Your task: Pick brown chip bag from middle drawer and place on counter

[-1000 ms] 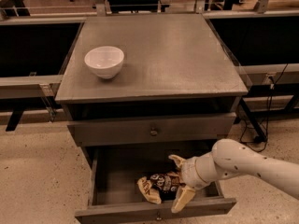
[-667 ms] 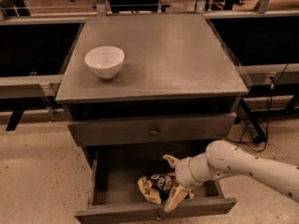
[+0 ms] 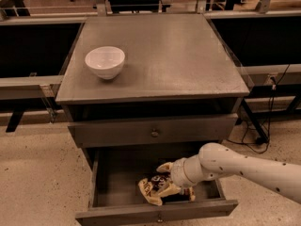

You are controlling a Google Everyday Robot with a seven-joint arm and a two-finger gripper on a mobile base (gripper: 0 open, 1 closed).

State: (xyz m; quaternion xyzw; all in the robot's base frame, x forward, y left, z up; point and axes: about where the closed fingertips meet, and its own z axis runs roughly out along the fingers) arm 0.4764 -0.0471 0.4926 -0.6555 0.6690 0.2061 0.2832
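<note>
Between the spread jaws of the gripper [image 3: 169,180], newly advanced inside the shallow grey wooden middle drawer [image 3: 141,214], sits the soft dark-brown foil chip bag [image 3: 151,188], seemingly ready for grasping.

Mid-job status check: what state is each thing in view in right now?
middle drawer: pulled open.
drawer above it: shut.
brown chip bag: lying crumpled inside the middle drawer.
gripper: down in the middle drawer, at the brown chip bag.
white bowl: upright on the counter.
</note>
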